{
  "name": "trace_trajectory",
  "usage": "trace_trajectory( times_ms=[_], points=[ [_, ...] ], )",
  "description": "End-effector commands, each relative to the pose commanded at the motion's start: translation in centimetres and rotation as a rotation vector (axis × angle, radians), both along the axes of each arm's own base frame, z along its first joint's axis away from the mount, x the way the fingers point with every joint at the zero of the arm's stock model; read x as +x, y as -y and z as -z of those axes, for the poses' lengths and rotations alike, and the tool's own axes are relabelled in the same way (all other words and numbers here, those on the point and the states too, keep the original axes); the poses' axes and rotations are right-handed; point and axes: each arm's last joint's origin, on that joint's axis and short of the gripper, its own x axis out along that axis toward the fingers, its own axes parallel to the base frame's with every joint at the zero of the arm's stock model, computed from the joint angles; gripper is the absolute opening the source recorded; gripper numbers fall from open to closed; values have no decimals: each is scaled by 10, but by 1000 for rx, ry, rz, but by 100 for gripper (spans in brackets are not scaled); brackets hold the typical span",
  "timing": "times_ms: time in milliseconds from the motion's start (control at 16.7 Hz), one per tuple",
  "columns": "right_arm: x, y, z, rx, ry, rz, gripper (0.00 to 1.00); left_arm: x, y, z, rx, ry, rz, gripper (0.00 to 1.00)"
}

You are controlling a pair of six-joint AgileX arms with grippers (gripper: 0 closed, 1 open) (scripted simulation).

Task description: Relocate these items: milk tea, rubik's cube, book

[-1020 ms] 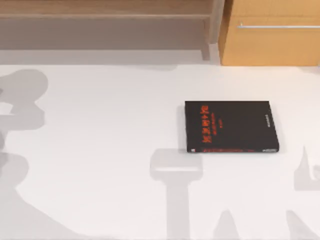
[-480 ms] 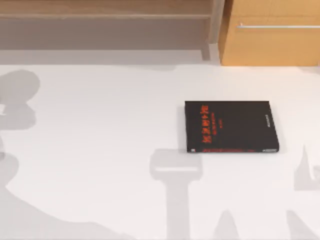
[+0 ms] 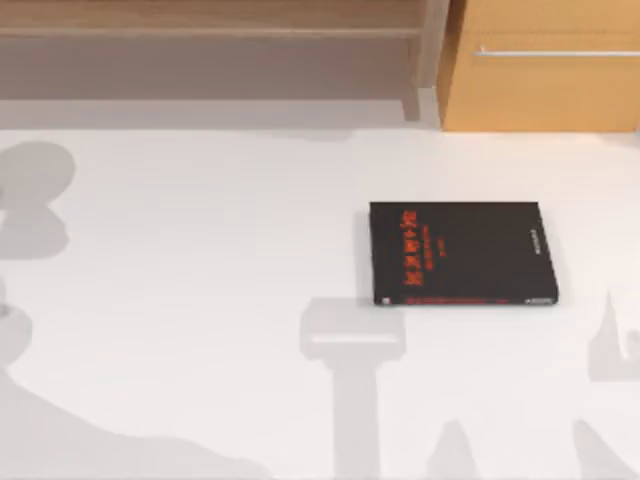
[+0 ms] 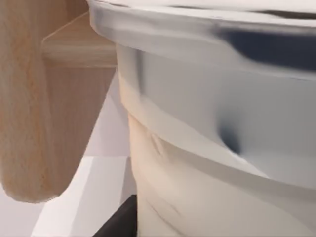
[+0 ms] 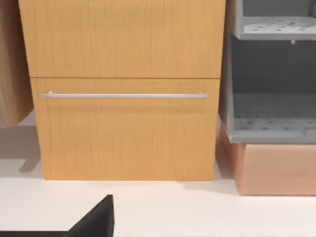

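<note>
Milk tea (image 4: 212, 128) cup upright, close against left wrist camera

White table (image 3: 200, 300); wooden drawer cabinet (image 3: 545, 90) behind; grey shelving (image 5: 271, 98).

Bright, even light falls on the white tabletop (image 3: 200, 300) in the top view, and soft grey shadows with blurred edges spread along its left edge and its near edge, one of them a T-shaped patch beside the black book (image 3: 460, 253). The book's red lettering reads as a smear. In the left wrist view a pale cup (image 4: 222, 138) sits so close that it looks soft and out of focus. The wooden drawer front (image 5: 123, 128) in the right wrist view is evenly lit, with a faint shadow beneath it.
</note>
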Motion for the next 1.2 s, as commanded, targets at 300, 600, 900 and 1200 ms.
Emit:
trace_trajectory(
  times_ms=[300, 600, 900, 1200],
  points=[
    [0, 0, 0, 0, 0, 0, 100, 0, 0, 0, 0, 0, 0, 60],
    [0, 0, 0, 0, 0, 0, 100, 0, 0, 0, 0, 0, 0, 98],
    [0, 0, 0, 0, 0, 0, 100, 0, 0, 0, 0, 0, 0, 100],
    [0, 0, 0, 0, 0, 0, 100, -1, -1, -1, 1, 2, -2, 100]
  ],
)
